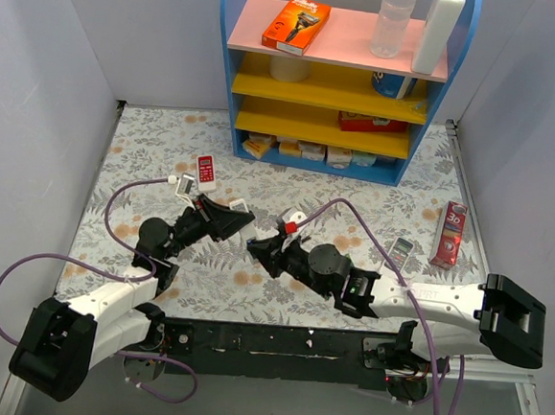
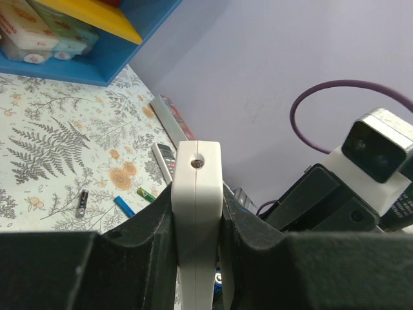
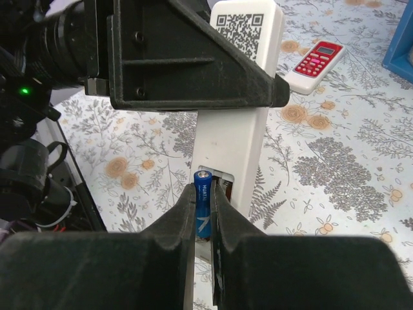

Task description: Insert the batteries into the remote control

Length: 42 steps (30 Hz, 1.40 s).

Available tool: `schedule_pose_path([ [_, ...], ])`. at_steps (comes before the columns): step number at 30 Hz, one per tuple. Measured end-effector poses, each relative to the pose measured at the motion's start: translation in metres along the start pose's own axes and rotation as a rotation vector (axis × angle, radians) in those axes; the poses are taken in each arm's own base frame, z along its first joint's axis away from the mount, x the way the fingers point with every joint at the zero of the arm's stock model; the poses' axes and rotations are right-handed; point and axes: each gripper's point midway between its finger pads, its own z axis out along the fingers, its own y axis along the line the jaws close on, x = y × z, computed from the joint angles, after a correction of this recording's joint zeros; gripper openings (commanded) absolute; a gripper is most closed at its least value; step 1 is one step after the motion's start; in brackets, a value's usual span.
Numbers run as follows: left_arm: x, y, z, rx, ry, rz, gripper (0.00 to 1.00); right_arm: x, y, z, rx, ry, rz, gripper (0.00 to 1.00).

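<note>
My left gripper [image 2: 197, 223] is shut on the remote control [image 2: 197, 194], a slim white body seen edge-on between the black fingers. From the right wrist the remote control [image 3: 235, 145] stands tilted above the table, plain back with a QR label facing the camera and an open battery bay at its lower end. My right gripper [image 3: 205, 194] is shut on a blue battery [image 3: 202, 200], held upright with its tip at the bay's opening. On the cloth lie loose batteries: a dark one [image 2: 82, 203], a blue one [image 2: 124, 206] and a green one [image 2: 146, 193]. The two grippers meet at mid-table [image 1: 251, 234].
A blue shelf unit [image 1: 341, 78] with boxes and bottles stands at the back. A short red-and-white remote [image 1: 205, 169] lies left of it. A red toothpaste box [image 1: 448, 235] and a small grey remote [image 1: 401, 251] lie at the right. Purple cables loop around both arms.
</note>
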Motion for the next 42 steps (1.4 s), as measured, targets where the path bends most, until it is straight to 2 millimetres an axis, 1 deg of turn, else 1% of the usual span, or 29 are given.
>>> schedule_pose_path([
  [4,0.000,-0.005,-0.004,0.026,-0.029,-0.027,0.00,-0.001,0.002,-0.004,-0.010,-0.039,0.052,0.01],
  [7,0.001,-0.004,-0.007,0.032,-0.042,-0.053,0.00,0.000,0.002,-0.005,-0.014,-0.051,0.075,0.01],
  [14,-0.003,-0.007,-0.007,0.045,-0.066,-0.069,0.00,-0.005,0.003,-0.005,-0.015,-0.070,0.082,0.01],
  [15,-0.003,-0.007,-0.007,0.045,-0.066,-0.071,0.00,-0.004,0.003,-0.005,-0.015,-0.069,0.082,0.03],
  [18,-0.002,-0.005,-0.007,0.037,-0.065,-0.085,0.00,-0.003,0.003,-0.005,-0.013,-0.064,0.081,0.07],
  [21,0.000,-0.002,-0.008,0.029,-0.067,-0.101,0.00,-0.002,0.003,-0.004,-0.011,-0.054,0.078,0.08],
  [35,0.012,0.012,-0.012,-0.005,-0.065,-0.202,0.00,0.011,0.004,-0.002,-0.012,-0.003,0.072,0.09],
  [36,0.012,0.012,-0.012,-0.005,-0.066,-0.205,0.00,0.011,0.004,-0.002,-0.011,-0.002,0.074,0.12],
  [42,0.010,0.011,-0.012,-0.003,-0.074,-0.208,0.00,0.009,0.004,-0.002,-0.003,0.001,0.099,0.16],
])
